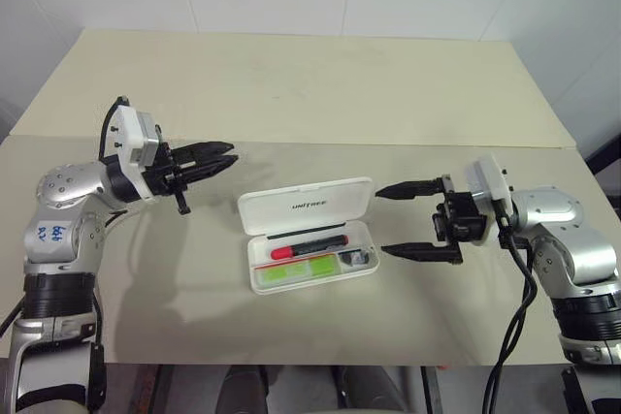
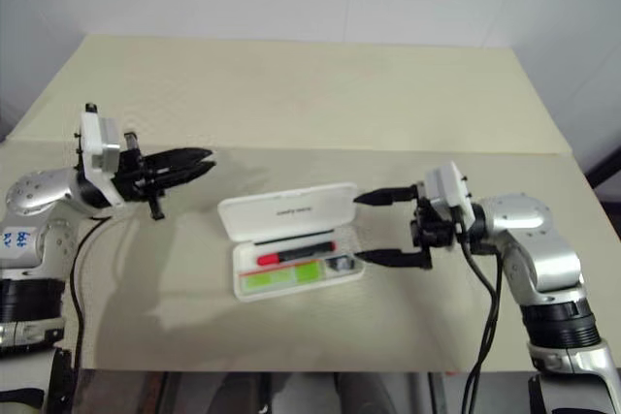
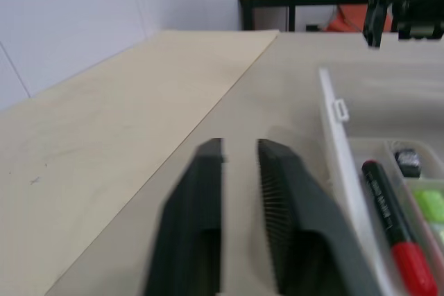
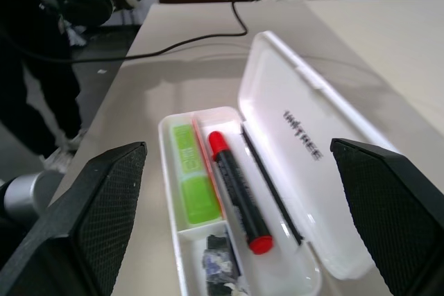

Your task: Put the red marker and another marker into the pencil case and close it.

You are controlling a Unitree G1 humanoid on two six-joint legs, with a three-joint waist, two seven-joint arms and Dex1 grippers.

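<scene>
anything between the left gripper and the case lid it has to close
Nothing visible. The left gripper, shut, hovers over bare table beside the open pencil case. Its lid is tilted up and unobstructed; the red marker and green marker sit inside.

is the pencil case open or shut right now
Open: the pencil case has its lid tilted up and leaning back, exposing the red marker and green marker inside.
</scene>
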